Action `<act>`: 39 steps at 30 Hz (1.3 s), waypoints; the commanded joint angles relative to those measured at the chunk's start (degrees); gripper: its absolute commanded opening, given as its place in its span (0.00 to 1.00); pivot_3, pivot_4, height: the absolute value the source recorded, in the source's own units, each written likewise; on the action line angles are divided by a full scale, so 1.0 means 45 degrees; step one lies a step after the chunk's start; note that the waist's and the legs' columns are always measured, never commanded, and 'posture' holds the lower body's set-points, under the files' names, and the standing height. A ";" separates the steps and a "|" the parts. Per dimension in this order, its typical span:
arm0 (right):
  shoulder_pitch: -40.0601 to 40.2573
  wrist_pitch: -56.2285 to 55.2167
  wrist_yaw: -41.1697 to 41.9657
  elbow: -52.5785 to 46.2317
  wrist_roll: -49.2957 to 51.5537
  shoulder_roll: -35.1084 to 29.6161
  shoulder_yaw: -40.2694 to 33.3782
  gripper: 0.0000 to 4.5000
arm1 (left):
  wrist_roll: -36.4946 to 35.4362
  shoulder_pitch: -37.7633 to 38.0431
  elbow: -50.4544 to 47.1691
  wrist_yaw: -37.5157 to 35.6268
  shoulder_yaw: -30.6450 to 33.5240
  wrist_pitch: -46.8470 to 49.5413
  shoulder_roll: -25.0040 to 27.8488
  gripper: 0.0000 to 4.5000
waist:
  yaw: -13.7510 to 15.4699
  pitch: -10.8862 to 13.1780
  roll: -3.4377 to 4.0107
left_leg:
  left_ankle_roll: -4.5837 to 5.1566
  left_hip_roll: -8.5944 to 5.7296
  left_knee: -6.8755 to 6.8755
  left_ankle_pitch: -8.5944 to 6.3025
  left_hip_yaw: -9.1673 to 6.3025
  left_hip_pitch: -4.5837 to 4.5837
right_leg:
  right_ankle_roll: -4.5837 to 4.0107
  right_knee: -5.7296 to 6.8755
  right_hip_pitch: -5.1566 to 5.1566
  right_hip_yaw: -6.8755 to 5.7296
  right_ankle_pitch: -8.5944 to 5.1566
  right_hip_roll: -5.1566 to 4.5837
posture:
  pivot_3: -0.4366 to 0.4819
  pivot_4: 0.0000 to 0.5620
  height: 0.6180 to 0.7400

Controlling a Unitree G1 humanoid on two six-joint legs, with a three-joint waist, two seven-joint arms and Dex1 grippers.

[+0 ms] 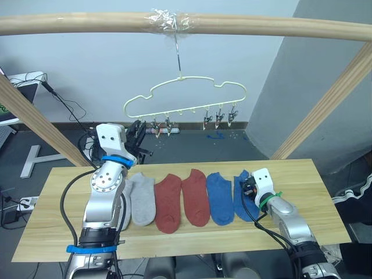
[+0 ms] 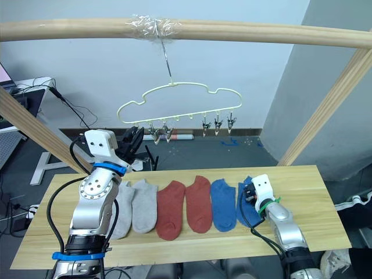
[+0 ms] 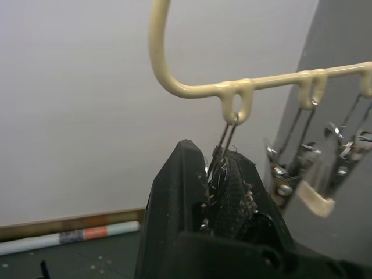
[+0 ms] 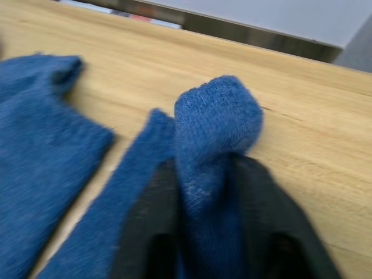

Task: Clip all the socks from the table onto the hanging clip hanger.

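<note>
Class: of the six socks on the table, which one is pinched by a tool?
The blue sock at the row's right end; the right tool pinches it.

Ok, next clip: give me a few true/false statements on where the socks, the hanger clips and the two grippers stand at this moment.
1. The left gripper is shut on a clip of the clip hanger. True.
2. A sock already hangs from the hanger. False: its clips are bare and all six socks are at the table.
3. The right gripper pinches a blue sock. True.
4. The two rust red socks lie at the row's far left end. False: they lie mid-row; the grey socks are at the left.
5. The hanger hangs from the wooden pole overhead. True.
</note>
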 commanded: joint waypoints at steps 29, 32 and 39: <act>-0.5132 0.0948 0.2457 -0.3464 -0.2338 0.1470 0.5349 0.00 | -0.8237 -0.0854 -0.2874 -0.0904 0.2710 0.8528 0.0737 0.05 | 0.0195 0.0019 0.0028 | -0.0015 -0.0002 0.0017 0.0007 -0.0040 -0.0029 | -0.0031 0.0023 -0.0021 -0.0036 0.0022 -0.0009 | 0.48 0.32 0.71; -0.5155 0.0634 0.2307 -0.3433 -0.2479 0.1723 0.5337 0.00 | -0.8488 -0.0941 -0.3009 -0.0721 0.2732 0.8745 0.0731 0.05 | 0.0283 0.0019 0.0028 | -0.0018 -0.0007 0.0019 0.0005 -0.0034 -0.0030 | -0.0031 0.0019 -0.0021 -0.0033 0.0022 -0.0016 | 0.49 0.33 0.71; -0.5270 0.0472 0.2164 -0.3036 -0.2744 0.2302 0.5461 0.00 | -0.8690 -0.0781 -0.3325 -0.0406 0.2426 0.8807 0.0575 0.05 | 0.0307 0.0019 0.0028 | -0.0020 -0.0004 0.0021 0.0006 -0.0039 -0.0025 | -0.0032 0.0039 -0.0025 -0.0035 0.0023 -0.0012 | 0.49 0.33 0.71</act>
